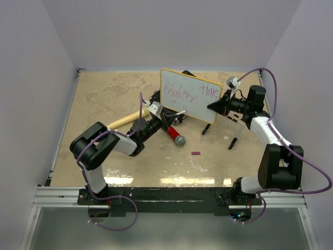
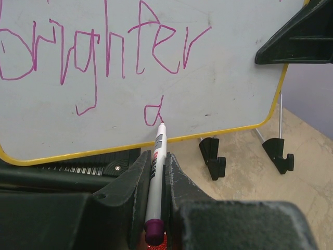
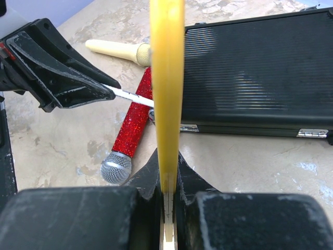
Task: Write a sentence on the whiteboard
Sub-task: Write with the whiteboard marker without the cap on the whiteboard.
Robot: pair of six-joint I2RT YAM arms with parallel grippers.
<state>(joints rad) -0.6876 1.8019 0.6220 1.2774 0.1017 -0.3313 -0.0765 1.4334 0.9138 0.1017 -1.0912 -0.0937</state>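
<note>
Inside right claw (image 3: 167, 169): whiteboard (image 3: 166, 78) rim; marker (image 2: 154, 200) in left claw (image 2: 157, 162) apparently touching face.

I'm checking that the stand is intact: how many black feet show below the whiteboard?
2. The right foot hangs below the whiteboard's lower right corner; the left foot sits left of it. More may be hidden further left, behind the left claw.

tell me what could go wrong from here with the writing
The right tool pinches the whiteboard by one edge only, so pressure from the marker could twist or slip it. The marker tip sits close to the yellow rim; downstrokes may run off the board.
</note>
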